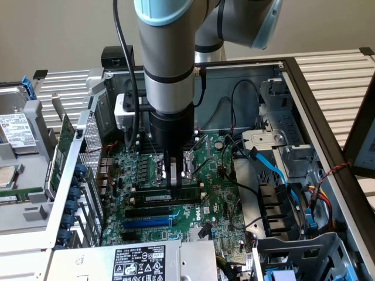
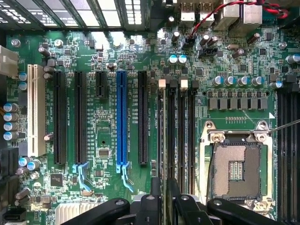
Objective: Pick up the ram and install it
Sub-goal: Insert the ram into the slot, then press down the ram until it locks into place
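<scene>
Down inside open computer case (image 1: 310,99), ram (image 1: 155,198) seated edgewise on motherboard (image 2: 108,122), fingers (image 2: 155,199) slightly parted astride it

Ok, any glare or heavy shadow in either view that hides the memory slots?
Exterior view: even light, no glare on the motherboard; the arm itself, not shadow, covers part of the board around the gripper. Wrist view: the vent openings in the case wall are blown out white and the CPU socket frame glints, but the memory slots are evenly lit.
</scene>
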Action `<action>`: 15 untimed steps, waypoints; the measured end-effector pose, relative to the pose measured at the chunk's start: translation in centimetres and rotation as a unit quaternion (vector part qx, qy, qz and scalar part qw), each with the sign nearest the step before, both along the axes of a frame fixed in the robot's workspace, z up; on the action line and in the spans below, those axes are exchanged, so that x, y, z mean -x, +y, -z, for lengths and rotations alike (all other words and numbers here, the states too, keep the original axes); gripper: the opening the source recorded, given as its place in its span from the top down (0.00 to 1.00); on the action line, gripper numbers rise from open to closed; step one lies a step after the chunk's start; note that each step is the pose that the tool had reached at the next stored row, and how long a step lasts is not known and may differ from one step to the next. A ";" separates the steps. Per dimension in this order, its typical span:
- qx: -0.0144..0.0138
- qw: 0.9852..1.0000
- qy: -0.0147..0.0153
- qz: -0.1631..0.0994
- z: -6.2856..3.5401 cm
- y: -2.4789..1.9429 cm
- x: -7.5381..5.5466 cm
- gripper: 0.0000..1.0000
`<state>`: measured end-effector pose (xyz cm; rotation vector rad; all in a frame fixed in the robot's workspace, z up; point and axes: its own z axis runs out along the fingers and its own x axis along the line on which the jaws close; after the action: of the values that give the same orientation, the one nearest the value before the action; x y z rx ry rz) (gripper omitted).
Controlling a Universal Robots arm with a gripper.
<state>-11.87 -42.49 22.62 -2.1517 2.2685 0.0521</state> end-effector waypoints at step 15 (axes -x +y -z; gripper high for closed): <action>-0.004 1.000 0.013 0.007 -0.89 -0.11 0.0 0.80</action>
<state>-11.88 -42.60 23.51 -2.1433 2.2938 0.0890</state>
